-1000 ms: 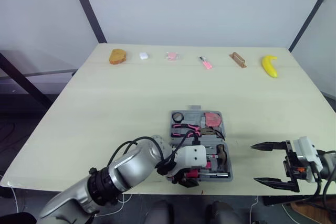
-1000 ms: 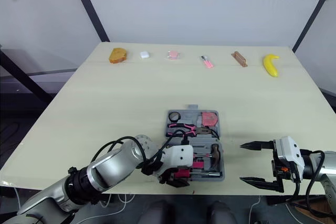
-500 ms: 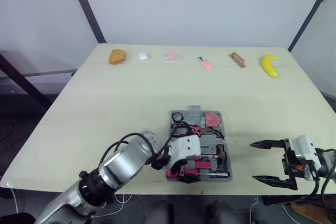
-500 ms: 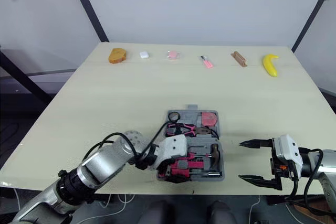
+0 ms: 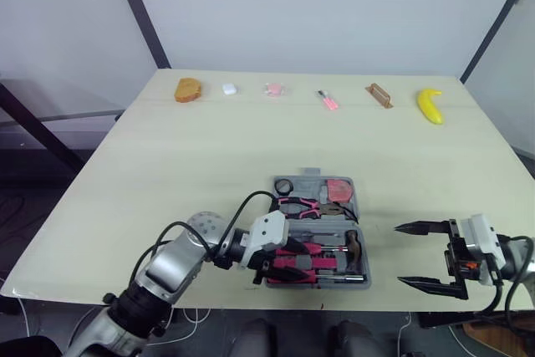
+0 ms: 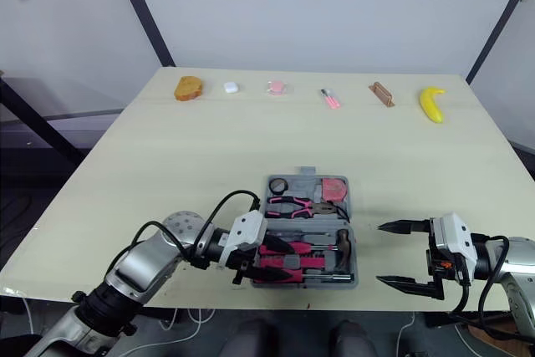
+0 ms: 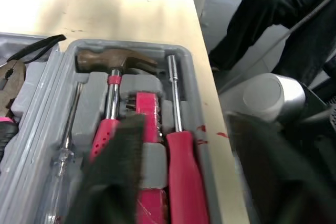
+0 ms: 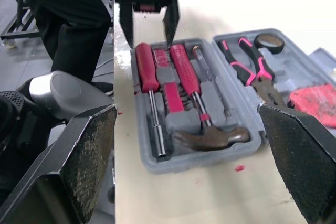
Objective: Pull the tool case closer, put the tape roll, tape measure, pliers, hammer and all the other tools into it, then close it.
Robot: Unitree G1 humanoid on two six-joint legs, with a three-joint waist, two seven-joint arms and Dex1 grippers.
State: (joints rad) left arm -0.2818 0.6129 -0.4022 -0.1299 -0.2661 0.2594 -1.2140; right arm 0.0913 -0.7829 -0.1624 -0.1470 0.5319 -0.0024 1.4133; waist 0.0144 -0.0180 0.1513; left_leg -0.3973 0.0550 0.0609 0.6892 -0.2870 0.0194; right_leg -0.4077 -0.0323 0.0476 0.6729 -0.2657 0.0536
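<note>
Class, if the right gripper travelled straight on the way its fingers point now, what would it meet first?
Most likely the tool case: the open right gripper points across bare table at the wall nearest the hammer head. Its height is unclear, so it might skim over the rim.

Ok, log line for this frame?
tool case open, filled | left gripper open over red handles | right gripper open, beside case
</note>
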